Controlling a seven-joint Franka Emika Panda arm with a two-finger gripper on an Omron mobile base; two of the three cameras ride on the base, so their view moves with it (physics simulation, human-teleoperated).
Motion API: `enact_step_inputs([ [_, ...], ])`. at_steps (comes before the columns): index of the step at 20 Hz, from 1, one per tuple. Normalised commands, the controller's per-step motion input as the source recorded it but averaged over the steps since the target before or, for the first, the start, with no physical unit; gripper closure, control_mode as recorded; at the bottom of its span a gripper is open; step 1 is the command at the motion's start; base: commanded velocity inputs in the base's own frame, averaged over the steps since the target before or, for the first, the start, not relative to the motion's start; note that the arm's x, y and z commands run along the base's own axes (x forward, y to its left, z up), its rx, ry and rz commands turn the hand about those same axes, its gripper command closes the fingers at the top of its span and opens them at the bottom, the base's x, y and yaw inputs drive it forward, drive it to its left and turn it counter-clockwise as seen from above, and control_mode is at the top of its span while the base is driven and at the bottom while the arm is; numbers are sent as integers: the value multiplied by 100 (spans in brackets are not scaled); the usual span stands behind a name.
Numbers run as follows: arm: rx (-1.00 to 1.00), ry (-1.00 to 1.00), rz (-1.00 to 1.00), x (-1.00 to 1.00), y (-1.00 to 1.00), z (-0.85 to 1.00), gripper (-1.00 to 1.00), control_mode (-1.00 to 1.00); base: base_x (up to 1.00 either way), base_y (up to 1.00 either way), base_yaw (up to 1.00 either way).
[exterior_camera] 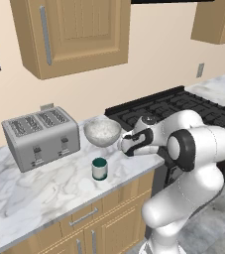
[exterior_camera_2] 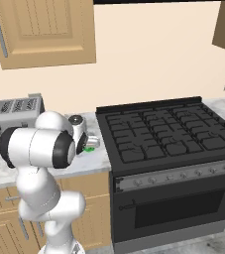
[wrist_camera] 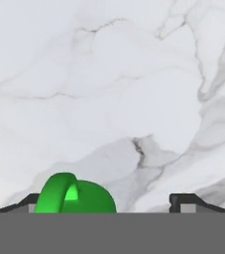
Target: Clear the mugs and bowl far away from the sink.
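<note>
Gripper (wrist_camera: 106, 201) spread wide, gripping nothing; green mug (wrist_camera: 76, 195) sits at its seven o'clock on the counter (wrist_camera: 114, 89). Lifting carelessly, a finger could snag and tip it

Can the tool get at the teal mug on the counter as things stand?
Probably yes. The teal mug stands alone on open marble counter, apart from the bowl and toaster, with nothing over it. The tool is open beside the green mug.
</note>
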Motion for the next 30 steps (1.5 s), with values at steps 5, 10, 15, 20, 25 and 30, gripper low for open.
enact_step_inputs([
  [5,0,-15,3,-20,0,53,-100,-100,0,0,0],
  [10,0,-11,5,-12,2,52,-100,-100,0,0,0],
  [15,0,0,7,-2,13,20,-100,-100,0,0,0],
  [20,0,24,5,2,14,0,-100,-100,0,0,0],
  [25,0,41,0,15,1,-9,-100,-100,0,0,0],
  [30,-2,31,0,5,0,-18,-100,-100,0,0,0],
])
